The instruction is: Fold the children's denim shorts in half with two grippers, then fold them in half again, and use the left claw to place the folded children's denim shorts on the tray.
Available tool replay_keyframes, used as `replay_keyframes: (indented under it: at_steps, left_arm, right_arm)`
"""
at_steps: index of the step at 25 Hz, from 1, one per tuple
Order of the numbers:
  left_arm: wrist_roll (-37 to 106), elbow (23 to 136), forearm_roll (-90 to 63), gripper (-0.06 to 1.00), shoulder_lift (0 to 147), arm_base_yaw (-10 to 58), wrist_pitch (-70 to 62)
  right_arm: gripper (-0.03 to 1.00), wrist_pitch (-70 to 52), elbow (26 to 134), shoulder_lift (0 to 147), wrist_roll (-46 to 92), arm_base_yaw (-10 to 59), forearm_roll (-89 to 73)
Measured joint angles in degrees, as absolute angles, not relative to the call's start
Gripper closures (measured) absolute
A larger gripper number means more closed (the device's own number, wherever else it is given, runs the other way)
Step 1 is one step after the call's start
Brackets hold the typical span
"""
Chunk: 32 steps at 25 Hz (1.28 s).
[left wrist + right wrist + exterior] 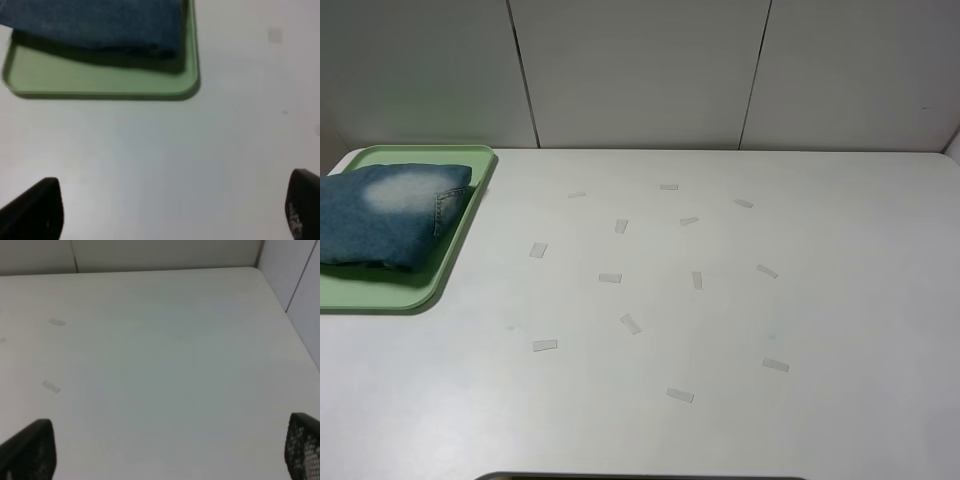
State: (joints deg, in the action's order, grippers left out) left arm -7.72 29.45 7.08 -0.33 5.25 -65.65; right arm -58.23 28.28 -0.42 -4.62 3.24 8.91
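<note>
The children's denim shorts [390, 214] lie folded into a thick blue bundle on the pale green tray [410, 293] at the table's far left, a bleached patch facing up. In the left wrist view the shorts [100, 22] rest on the tray [100, 80] some way ahead of my left gripper [175, 210], which is open over bare table with nothing between its black fingertips [37, 207]. My right gripper [170, 452] is open too, its fingertips [302, 445] wide apart above the empty white tabletop. Neither gripper shows in the exterior high view.
Several small pale tape strips [630, 323] are scattered over the middle of the white table [720, 330]. White wall panels [640, 70] rise behind the far edge. The table's right edge and a side wall [295, 285] show in the right wrist view.
</note>
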Motion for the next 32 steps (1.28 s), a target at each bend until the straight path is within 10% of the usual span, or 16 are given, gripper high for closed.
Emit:
replay_keyframes:
  at_steps: [32]
  left_arm:
    - [-9.0,27.56,8.9,0.07,-0.33,5.25,-61.45]
  right_arm:
    - [0.27,-58.23,28.28,-0.42,-4.62,3.24,8.86]
